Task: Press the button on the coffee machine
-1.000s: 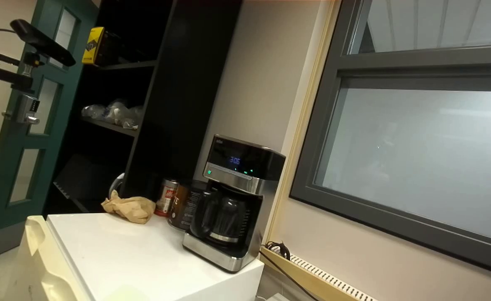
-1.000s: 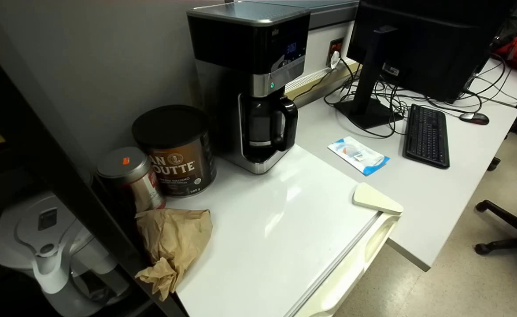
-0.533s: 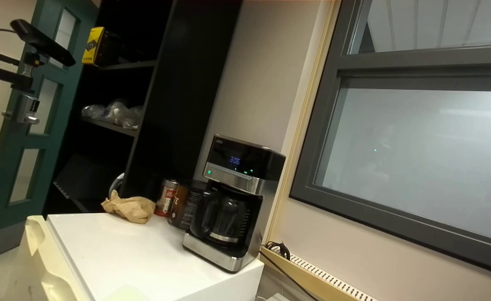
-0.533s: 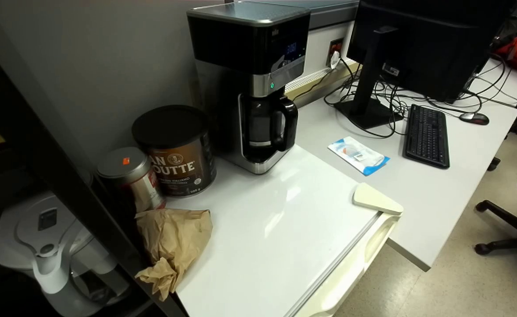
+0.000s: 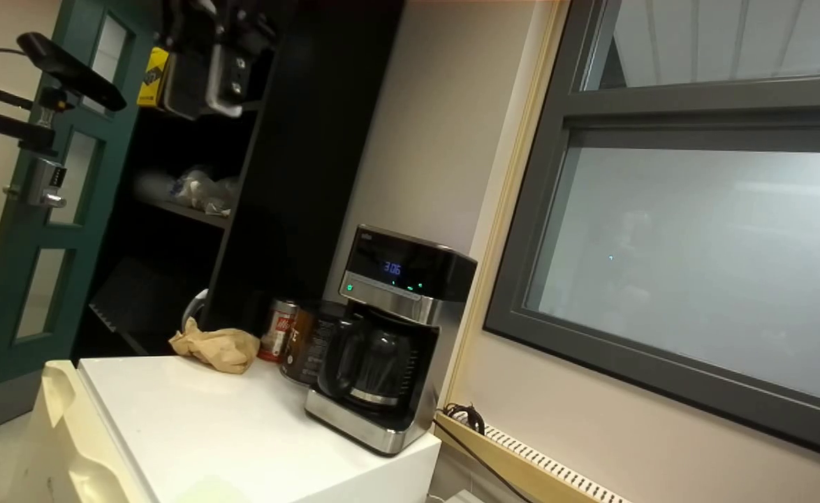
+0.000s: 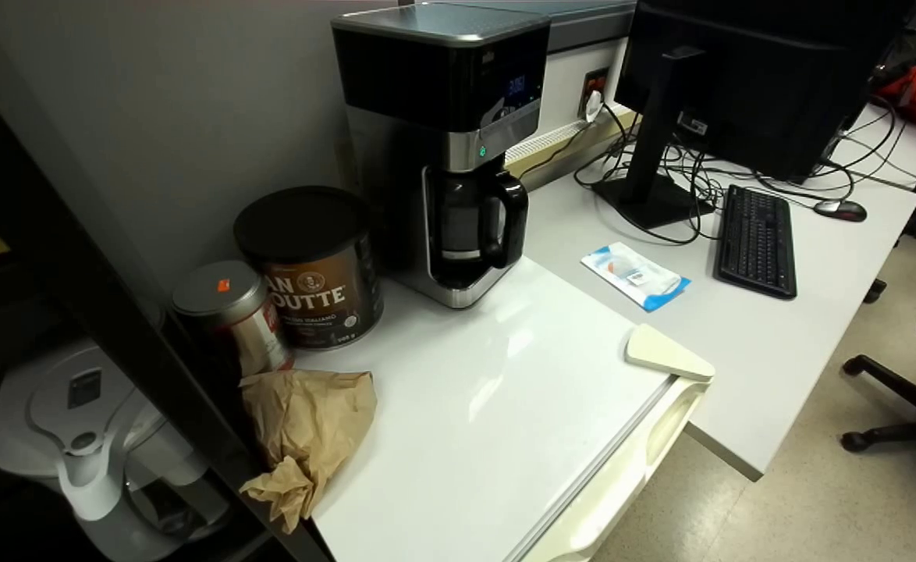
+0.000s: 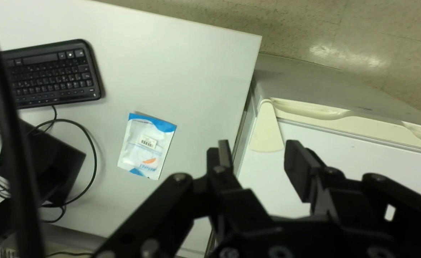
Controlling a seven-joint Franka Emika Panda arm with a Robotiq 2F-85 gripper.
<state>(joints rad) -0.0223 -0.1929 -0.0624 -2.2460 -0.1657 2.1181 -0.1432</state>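
The coffee machine (image 5: pixel 389 295) is a black and silver box with a glass carafe. It stands upright on the white cabinet top (image 5: pixel 214 426) in both exterior views. Its display (image 5: pixel 392 268) reads 3:06, and a green-lit button (image 5: pixel 349 287) glows at one end of the silver strip below. High at the upper left of that exterior view, well apart from the machine, hangs my gripper (image 5: pixel 204 108). In the wrist view the gripper (image 7: pixel 256 147) is part-way open, with nothing between its fingers. The coffee machine is out of the wrist view.
Beside the machine stand a brown coffee can (image 6: pixel 302 265), a smaller tin (image 6: pixel 228 312) and a crumpled paper bag (image 6: pixel 310 437). A desk with a keyboard (image 7: pixel 49 73), a monitor (image 6: pixel 762 86), cables and a white-blue packet (image 7: pixel 147 145) adjoins the cabinet. A dark shelf (image 5: pixel 298 175) rises behind.
My gripper has come into an exterior view at the upper left, in front of the shelf; half a second ago it was out of sight. The coffee machine has not moved.
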